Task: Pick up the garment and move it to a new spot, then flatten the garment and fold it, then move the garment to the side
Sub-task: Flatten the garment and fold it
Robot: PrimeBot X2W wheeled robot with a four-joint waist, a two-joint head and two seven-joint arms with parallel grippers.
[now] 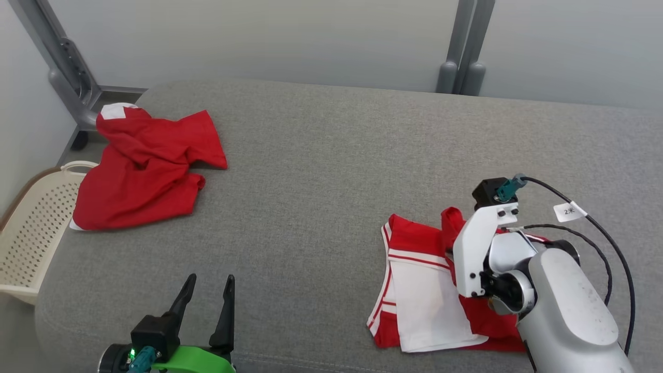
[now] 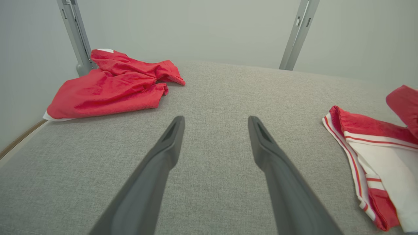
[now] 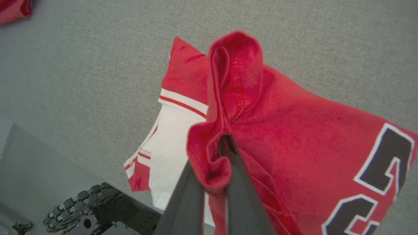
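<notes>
Since the red-and-white jersey with black numerals looks light and limp (likely to sag), its stitched red hem seems the best hold. It lies at four o'clock on the grey fabric cushion, with the right gripper pinching that hem and the left gripper spread empty.

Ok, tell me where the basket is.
In the head view the basket stands at the far left, off the grey cushion's left edge, next to the crumpled red shirt.
</notes>
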